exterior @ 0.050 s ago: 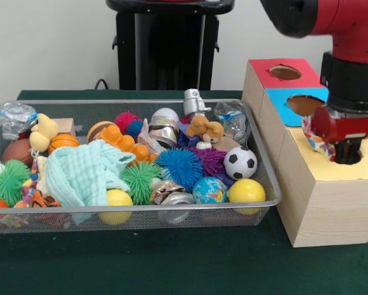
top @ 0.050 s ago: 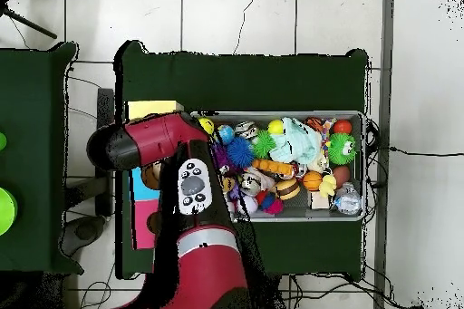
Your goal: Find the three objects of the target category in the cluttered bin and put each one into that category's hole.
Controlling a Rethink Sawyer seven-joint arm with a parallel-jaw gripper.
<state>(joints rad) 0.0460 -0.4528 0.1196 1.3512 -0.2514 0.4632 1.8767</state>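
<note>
A dark green cloth [exterior @ 0.050 s ago: 141,264] covers the desk on white floor tiles [top @ 0.050 s ago: 272,15]; whether the end effector [exterior @ 0.050 s ago: 347,153] is apart or together cannot be told.

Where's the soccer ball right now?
Front view: the soccer ball lies at the bin's right end, just above the yellow ball and right of the purple spiky toy.

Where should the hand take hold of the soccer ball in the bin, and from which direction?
Probably from straight above, closing across the widest part of the soccer ball. It sits on top of the clutter by the bin's wire wall, its upper half exposed; its lower sides are crowded by neighbours.
</note>
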